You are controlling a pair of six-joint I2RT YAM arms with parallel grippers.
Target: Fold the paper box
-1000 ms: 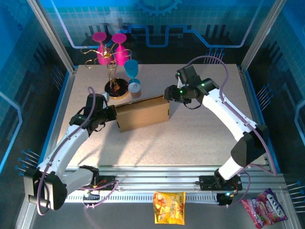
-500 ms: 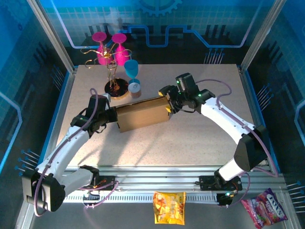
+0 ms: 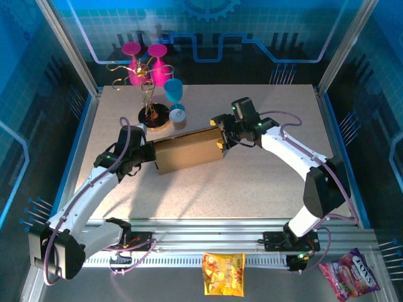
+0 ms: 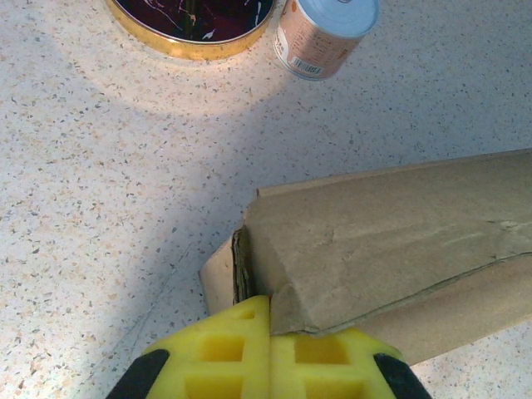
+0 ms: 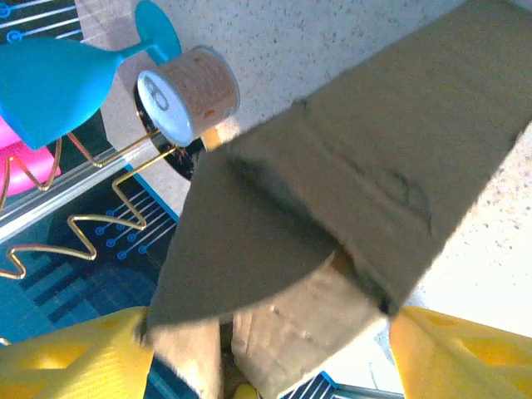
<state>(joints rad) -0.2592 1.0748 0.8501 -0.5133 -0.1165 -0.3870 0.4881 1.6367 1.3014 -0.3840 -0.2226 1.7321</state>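
My right gripper (image 3: pixel 221 135) is arriving at the 3 o'clock end of the paper box (image 3: pixel 189 150), fingers closing around it. My left gripper (image 3: pixel 146 153), pads pressed together, is bracing the 9 o'clock end mid-table (image 3: pixel 252 182), probably readying the end fold.

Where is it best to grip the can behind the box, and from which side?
Grip the can across its upper side wall, coming from above. It stands upright, lid up, so the round wall offers two opposite faces. The stand's base on its left, the blue glass behind and the box in front probably crowd a sideways approach.
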